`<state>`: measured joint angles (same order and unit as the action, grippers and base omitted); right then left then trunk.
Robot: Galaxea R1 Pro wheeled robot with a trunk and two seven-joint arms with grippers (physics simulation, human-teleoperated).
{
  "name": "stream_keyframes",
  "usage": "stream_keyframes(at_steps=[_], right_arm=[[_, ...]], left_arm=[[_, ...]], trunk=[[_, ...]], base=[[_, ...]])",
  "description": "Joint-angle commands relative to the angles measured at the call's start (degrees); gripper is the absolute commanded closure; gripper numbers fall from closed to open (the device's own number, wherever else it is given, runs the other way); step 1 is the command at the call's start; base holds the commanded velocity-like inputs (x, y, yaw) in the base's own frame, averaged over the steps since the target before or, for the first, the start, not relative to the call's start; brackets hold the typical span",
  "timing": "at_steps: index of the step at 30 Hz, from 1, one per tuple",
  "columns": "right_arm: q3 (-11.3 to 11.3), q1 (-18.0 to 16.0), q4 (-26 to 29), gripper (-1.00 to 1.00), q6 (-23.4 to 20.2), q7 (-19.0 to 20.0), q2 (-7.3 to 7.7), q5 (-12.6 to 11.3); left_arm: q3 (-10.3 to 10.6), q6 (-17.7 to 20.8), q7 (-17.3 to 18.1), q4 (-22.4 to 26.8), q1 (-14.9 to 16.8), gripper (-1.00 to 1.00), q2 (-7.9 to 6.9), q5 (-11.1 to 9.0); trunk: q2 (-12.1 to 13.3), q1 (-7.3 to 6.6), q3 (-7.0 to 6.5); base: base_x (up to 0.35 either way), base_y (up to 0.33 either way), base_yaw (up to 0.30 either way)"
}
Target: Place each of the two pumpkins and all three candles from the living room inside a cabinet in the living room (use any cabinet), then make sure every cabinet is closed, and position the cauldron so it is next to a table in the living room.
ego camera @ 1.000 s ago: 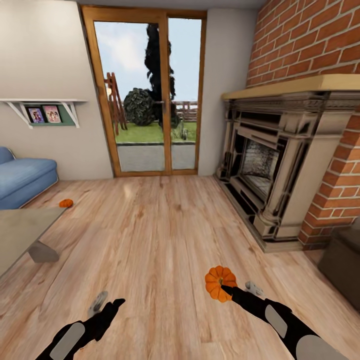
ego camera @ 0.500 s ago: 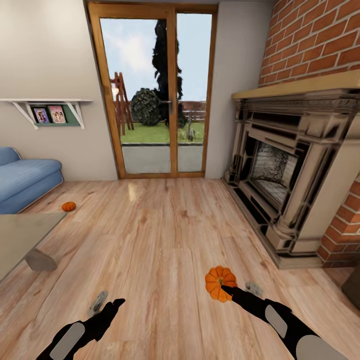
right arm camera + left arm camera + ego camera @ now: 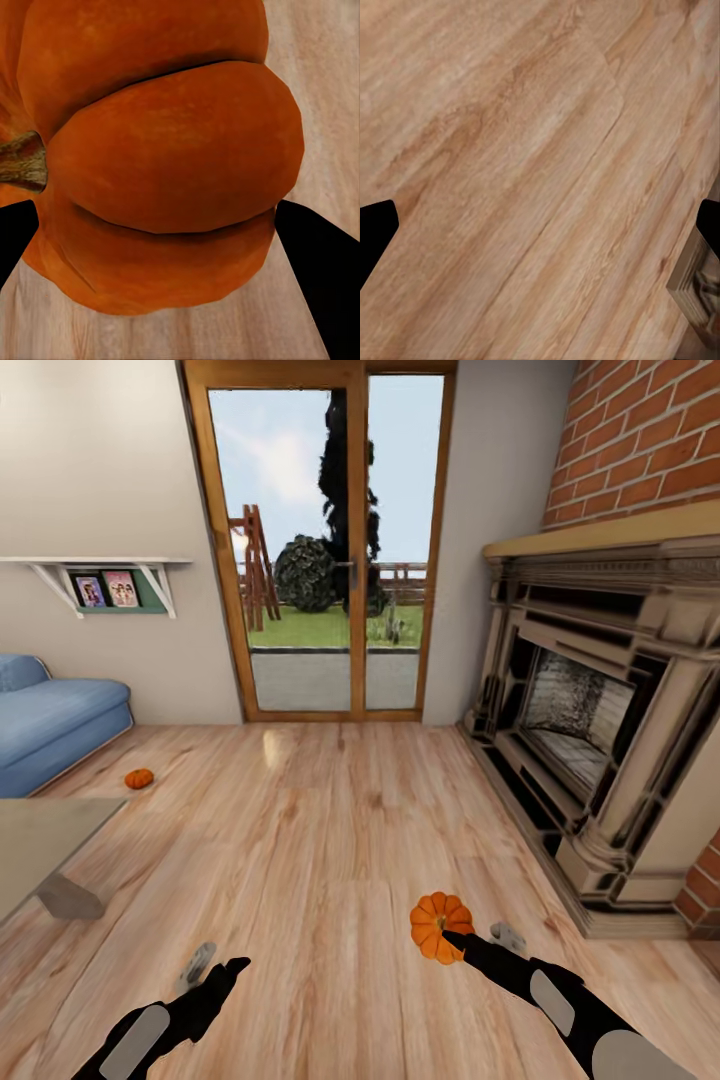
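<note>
My right gripper (image 3: pixel 465 937) is shut on a bright-orange ribbed pumpkin (image 3: pixel 440 925), carried low over the wood floor. Up close, the pumpkin (image 3: pixel 165 150) sits between the two dark fingertips with its stem to one side. A second pumpkin (image 3: pixel 139 778) lies on the floor at the far left, in front of the sofa. My left gripper (image 3: pixel 217 966) hangs open and empty, with bare floor between its tips (image 3: pixel 540 229). A corner of the grey table (image 3: pixel 40 840) juts in at the left. The candles, cabinet and cauldron are out of view.
A blue sofa (image 3: pixel 60 720) stands at the far left under a white wall shelf (image 3: pixel 100 570). A glass door (image 3: pixel 330 550) is straight ahead. A stone fireplace (image 3: pixel 600 720) in a brick wall lines the right side. Wood floor (image 3: pixel 320 830) stretches between them.
The whole view has shifted: fireplace and door have slid right and grown, and a dark unit at the right edge has left the picture. Both arms hold the same pose, pumpkin still gripped.
</note>
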<state>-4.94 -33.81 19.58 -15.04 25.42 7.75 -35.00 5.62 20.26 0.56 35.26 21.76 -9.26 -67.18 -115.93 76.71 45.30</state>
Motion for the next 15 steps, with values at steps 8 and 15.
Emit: stream_keyframes(at_steps=[8, 15], right_arm=[[-0.3, 0.0, 0.1, 1.0, -0.3, 0.0, 0.07, -0.9], [-0.3, 0.0, 0.1, 1.0, -0.3, 0.1, 0.07, -0.9]], left_arm=[[0.2, 0.0, 0.1, 0.0, 0.0, -1.0, -0.05, -0.2], [0.2, 0.0, 0.1, 0.0, 0.0, -1.0, -0.05, -0.2]], trunk=[[0.0, 0.02, 0.05], [0.0, 0.02, 0.05]], base=[[0.33, -0.076, 0.077], [0.329, -0.077, 0.143]])
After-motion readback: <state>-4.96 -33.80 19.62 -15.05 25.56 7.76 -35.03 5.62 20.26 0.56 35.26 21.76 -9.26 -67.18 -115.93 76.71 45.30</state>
